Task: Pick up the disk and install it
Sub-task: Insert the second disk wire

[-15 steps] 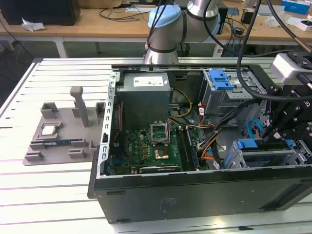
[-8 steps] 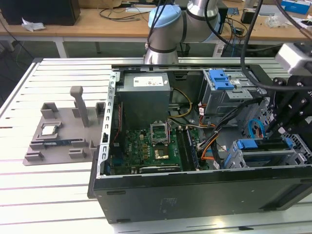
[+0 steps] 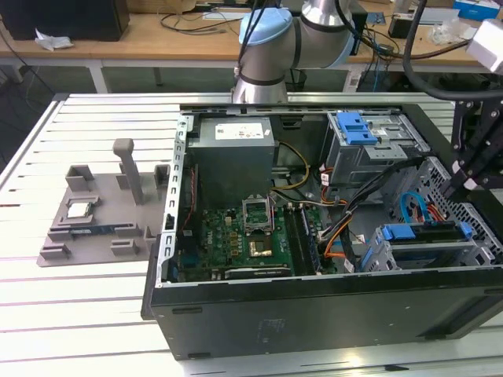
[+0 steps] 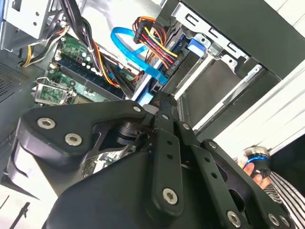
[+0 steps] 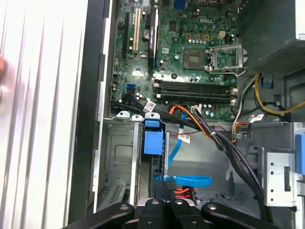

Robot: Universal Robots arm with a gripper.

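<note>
**Disk at the Drive Cage, Gripper Directly Above**

Slatted metal table (image 3: 94,314) carries the open computer case (image 3: 314,314), laid on its side so that the motherboard (image 3: 236,236) and bays face upward for access from above. The disk (image 3: 424,233) stands on edge in the drive cage (image 3: 409,255) at the exterior view's right, and its blue carrier rails appear to line up with the cage slot. The gripper (image 3: 454,188) hangs close over the disk's upper edge, aligned with the slot. Whether it is clamped on the disk or merely touching it cannot be told. Coloured cables (image 5: 200,126) run just beside the cage. A grey fixture tray (image 3: 86,212) sits well apart on the table.
</note>
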